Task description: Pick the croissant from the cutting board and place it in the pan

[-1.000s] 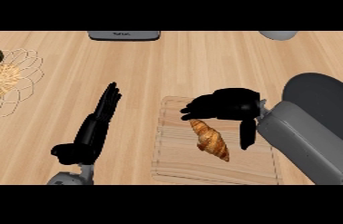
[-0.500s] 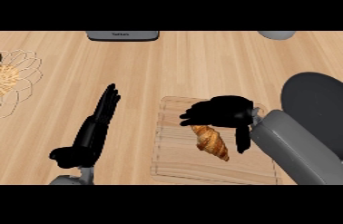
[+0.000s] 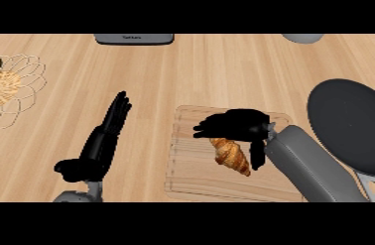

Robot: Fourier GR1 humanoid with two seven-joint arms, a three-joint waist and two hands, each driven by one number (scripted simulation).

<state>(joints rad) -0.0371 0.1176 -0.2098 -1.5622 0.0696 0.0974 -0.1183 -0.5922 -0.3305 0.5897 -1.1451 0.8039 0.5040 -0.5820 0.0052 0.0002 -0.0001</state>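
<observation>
A golden-brown, ridged croissant (image 3: 232, 157) lies flat and slanted on a pale wooden cutting board (image 3: 201, 177) with rounded corners, its upper end hidden under a black hand. A dark grey round pan (image 3: 344, 121) sits just right of the board.

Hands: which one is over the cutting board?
The right hand: it hangs over the cutting board, covering the croissant's top end. The left hand rests open on bare counter, left of the board.

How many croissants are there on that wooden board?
1. The croissant lies near the middle of the cutting board, its upper end under the right hand. Nothing suggests another hidden beneath that hand.
</observation>
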